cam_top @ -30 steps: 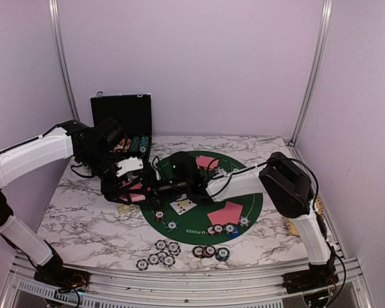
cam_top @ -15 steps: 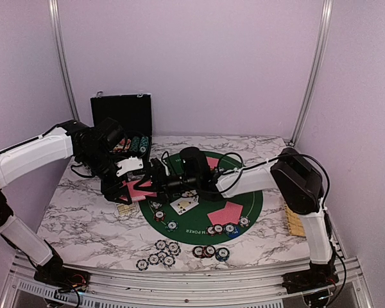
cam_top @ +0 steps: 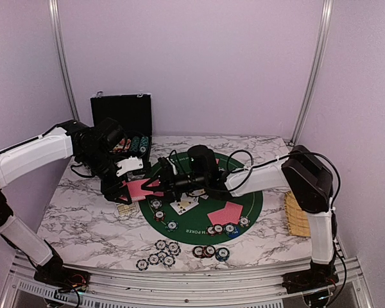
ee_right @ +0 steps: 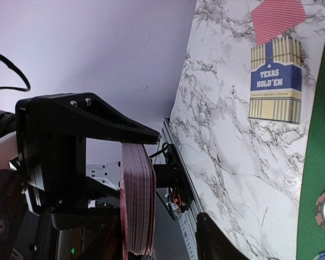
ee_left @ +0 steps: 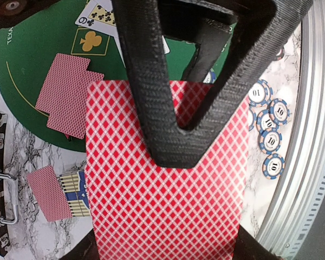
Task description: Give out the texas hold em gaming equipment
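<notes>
Clamping my left gripper (ee_left: 173,141) on the deck of red-backed playing cards (ee_left: 162,216), above the marble table (cam_top: 83,218) at the green felt mat (cam_top: 244,192)'s left edge, I hold my right gripper (cam_top: 160,184) just beside it, its jaws partly open.

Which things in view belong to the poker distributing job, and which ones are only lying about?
Job: deck of red-backed cards; dealt cards; poker chips.
Lying about: black case; card box; woven tray; green mat.
</notes>
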### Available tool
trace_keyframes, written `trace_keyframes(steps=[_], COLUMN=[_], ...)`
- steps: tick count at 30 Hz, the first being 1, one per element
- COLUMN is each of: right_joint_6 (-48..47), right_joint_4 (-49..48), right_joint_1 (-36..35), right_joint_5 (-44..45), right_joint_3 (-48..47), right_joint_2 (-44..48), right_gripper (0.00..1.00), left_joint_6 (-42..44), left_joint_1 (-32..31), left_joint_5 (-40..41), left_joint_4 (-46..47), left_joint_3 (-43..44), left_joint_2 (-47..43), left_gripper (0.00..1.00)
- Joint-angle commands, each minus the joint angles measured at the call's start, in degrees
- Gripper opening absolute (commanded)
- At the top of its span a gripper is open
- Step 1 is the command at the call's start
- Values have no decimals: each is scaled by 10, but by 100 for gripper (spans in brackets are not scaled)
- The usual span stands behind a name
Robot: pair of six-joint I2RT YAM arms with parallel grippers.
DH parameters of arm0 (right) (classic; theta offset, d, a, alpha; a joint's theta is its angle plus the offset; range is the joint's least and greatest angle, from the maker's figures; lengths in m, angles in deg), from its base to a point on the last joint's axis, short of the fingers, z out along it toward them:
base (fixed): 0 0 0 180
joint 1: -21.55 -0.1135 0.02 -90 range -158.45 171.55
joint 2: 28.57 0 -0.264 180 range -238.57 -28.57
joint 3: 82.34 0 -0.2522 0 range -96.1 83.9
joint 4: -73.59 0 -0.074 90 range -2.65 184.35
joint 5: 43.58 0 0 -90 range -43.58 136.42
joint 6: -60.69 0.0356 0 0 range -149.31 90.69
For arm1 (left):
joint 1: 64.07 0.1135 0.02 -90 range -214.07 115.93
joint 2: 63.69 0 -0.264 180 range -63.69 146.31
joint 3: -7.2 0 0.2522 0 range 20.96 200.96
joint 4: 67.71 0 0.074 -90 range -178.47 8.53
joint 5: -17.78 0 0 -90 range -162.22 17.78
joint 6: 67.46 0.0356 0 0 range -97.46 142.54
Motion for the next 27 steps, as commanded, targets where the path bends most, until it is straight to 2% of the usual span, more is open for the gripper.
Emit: trace_keyframes(steps=[1, 3, 14, 27], right_joint_6=[0, 0, -30, -16], right_joint_4=[-7, -4, 37, 12], right_joint_1=[4, 5, 35, 89], right_joint_5=[-5, -7, -14, -30], right_joint_3=[-4, -5, 28, 105], right_joint_2=[26, 27, 75, 124], right_gripper=[32, 24, 0, 0], left_joint_6=[4, 4, 4, 3], left_joint_1=[4, 4, 4, 4], left_joint_5=[-1, 1, 7, 12], left_joint_4=[1, 1, 1, 1], left_joint_3=[6, 5, 5, 1], left_joint_2=[-14, -14, -14, -15], left_gripper=[0, 0, 0, 0])
